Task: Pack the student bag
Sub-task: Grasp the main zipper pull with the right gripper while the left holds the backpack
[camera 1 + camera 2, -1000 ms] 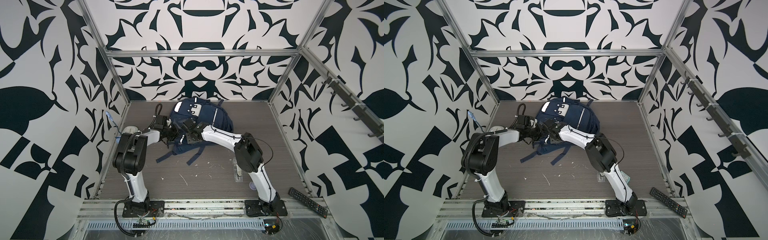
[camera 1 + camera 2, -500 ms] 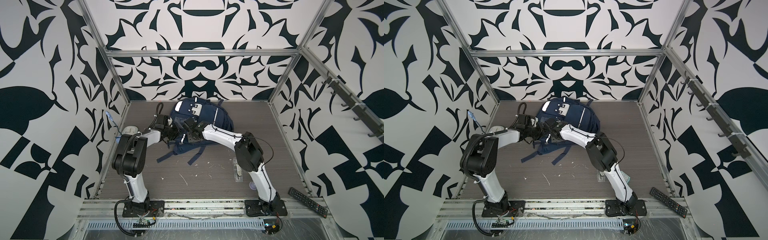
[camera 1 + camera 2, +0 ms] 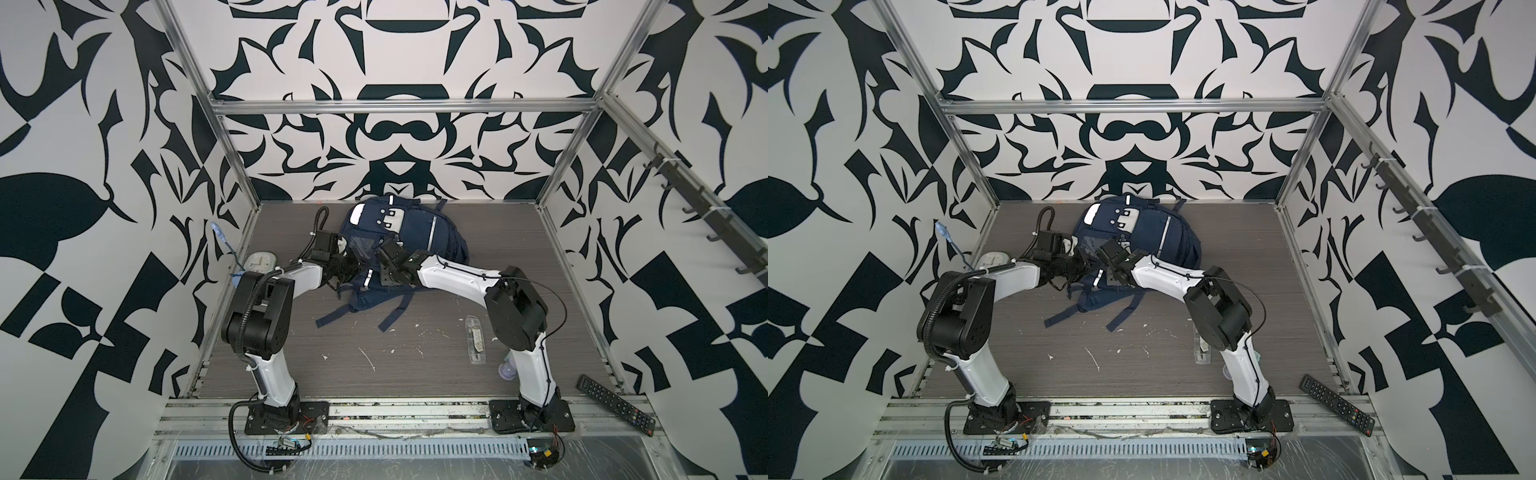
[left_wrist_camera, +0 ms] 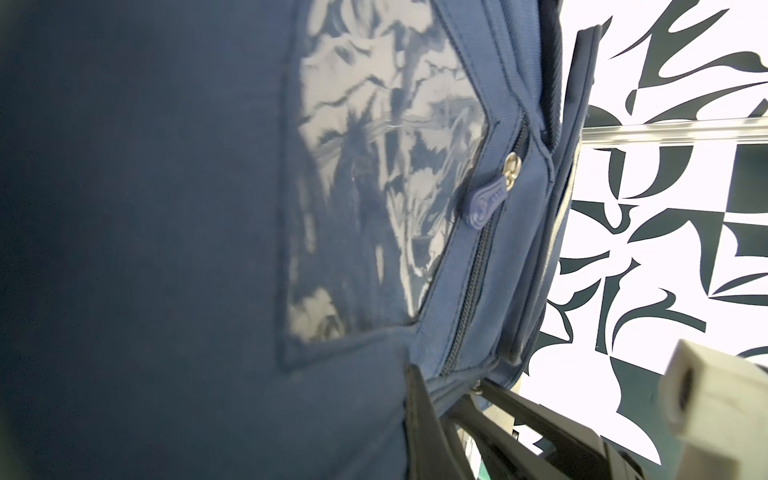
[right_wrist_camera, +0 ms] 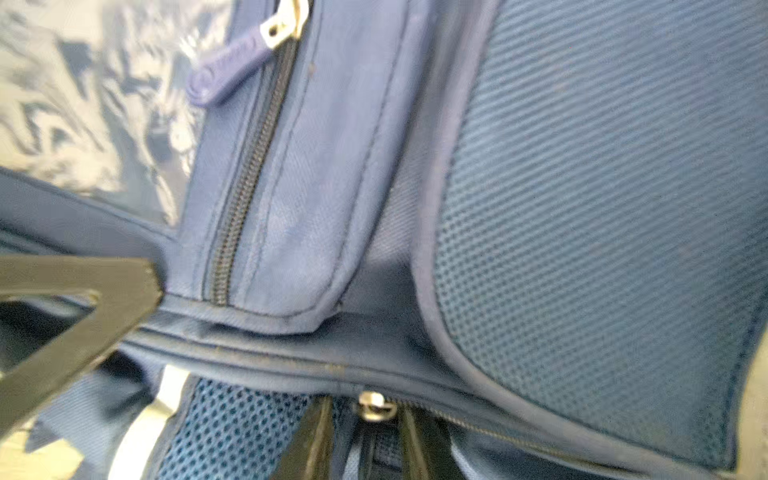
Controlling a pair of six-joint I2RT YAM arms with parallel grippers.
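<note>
Student bag (image 3: 415, 237) on bench (image 3: 374, 374). Left jaws clenched on its seam (image 5: 257, 353); right jaws just beside, pinching zip slider (image 5: 376, 405). Zip track (image 5: 478, 428) leads away from left jaws.

Your left arm (image 3: 305, 276) and right arm (image 3: 457, 276) arch elbows-up, forearms converging. Your left gripper (image 4: 457, 399) is pinched tight on the bag (image 3: 415, 232); your right gripper (image 5: 365, 432) is clamped on a zip pull (image 5: 376, 405).

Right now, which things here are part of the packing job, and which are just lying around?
In use: student bag, left claw, right claw.
Lying about, untouched: remote control, clear case, white oval gadget, blue cable.
</note>
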